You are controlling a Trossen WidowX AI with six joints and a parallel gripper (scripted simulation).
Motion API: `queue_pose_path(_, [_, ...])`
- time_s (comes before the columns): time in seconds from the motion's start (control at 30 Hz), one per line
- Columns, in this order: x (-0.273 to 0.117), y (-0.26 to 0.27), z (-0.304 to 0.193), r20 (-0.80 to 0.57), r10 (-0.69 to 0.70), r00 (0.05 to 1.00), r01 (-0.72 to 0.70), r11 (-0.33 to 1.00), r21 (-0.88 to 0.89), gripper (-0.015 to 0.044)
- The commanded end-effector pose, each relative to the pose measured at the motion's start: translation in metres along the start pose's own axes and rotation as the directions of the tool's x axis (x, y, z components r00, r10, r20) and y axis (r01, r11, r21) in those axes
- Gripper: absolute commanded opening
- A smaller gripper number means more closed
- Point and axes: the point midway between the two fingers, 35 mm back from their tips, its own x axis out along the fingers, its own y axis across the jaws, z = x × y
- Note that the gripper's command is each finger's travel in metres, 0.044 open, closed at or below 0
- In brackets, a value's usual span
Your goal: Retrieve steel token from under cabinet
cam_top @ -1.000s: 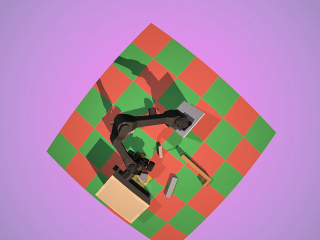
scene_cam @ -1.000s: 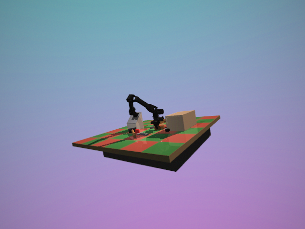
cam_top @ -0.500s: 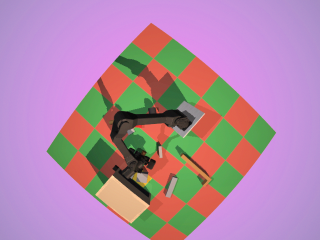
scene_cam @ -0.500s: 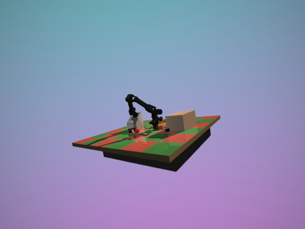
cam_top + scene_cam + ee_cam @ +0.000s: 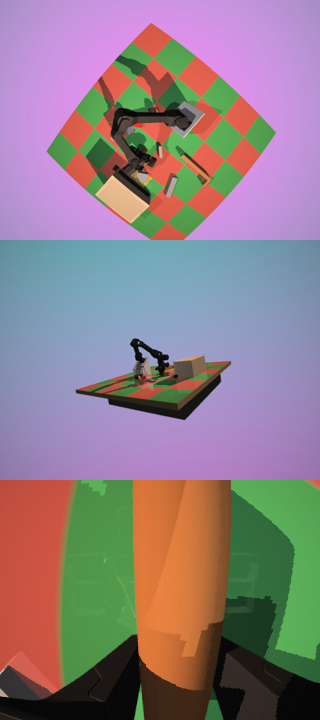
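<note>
The tan cabinet (image 5: 122, 198) (image 5: 184, 367) stands at the lower left in the top view, its dark front facing the arm. The yellow marked area (image 5: 149, 178) lies before it. A light grey square piece (image 5: 142, 177) shows over that area; whether it is the token, and whether it lies flat, I cannot tell. My gripper (image 5: 144, 151) (image 5: 161, 373) (image 5: 174, 643) is low near the marked area, shut on an orange bar (image 5: 185, 570). The fingers stand on both sides of the bar, and its far end is out of the wrist view. The space under the cabinet is hidden.
An orange L-shaped bar (image 5: 195, 166) lies to the right in the top view. A short grey block (image 5: 160, 151) and a longer one (image 5: 171, 187) lie between it and the cabinet. A red block (image 5: 138, 125) (image 5: 143, 377) and a grey piece (image 5: 129, 130) are beside the arm.
</note>
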Motion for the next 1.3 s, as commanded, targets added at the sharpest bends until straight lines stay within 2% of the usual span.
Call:
queue_pose_path(0.0, [0.001, 0.001, -0.008, -0.005, 0.004, 1.000, -0.004, 1.000, -0.008, 0.0000])
queue_pose_path(1.27, [0.001, -0.004, -0.050, -0.007, 0.004, 1.000, -0.004, 1.000, -0.010, 0.0000])
